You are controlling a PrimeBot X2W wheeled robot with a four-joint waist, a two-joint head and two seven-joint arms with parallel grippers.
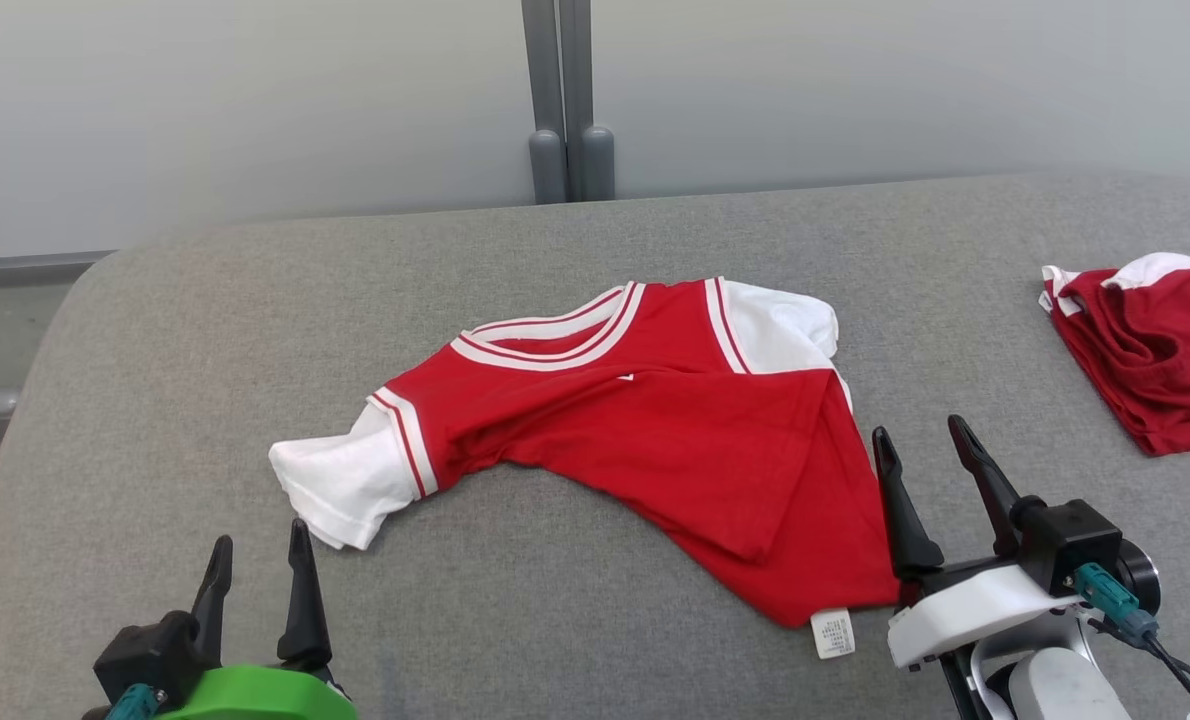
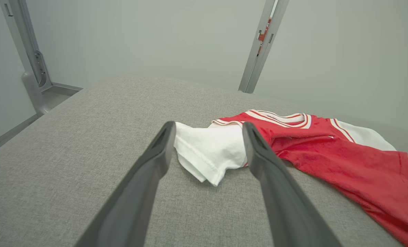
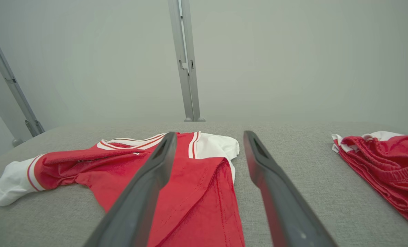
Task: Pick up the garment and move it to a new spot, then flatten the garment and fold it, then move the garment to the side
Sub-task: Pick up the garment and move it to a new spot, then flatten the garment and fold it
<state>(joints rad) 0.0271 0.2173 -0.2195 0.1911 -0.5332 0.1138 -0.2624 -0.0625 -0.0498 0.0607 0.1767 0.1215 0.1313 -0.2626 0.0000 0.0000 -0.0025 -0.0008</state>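
we see the red and white garment [image 1: 655, 440] lying rumpled near the middle of the grey padded table [image 1: 555, 230], collar toward the far edge, its lower part doubled over on itself; it spreads crosswise before us, so each arm has one end of it to hand; the left gripper [image 1: 261, 535] hovers low with its two fingers well apart, and the white sleeve [image 1: 340, 485] lies straight ahead of them, just beyond the tips and centred in the gap (the left wrist view frames it neatly between the fingers); the right gripper [image 1: 919, 428] also stands with its fingers apart and nothing between them, just beside the garment's right edge; in its wrist view the inner finger crosses the red cloth while the outer one lies over bare grey; the white label [image 1: 833, 633] marks the hem corner nearest us, closer to the right arm; a second red and white bundle [image 1: 1150, 350] sits well apart at the far right; we judge the flattening is what comes next, each arm reaching forward onto its own end, the left onto the sleeve and the right onto the folded hem.
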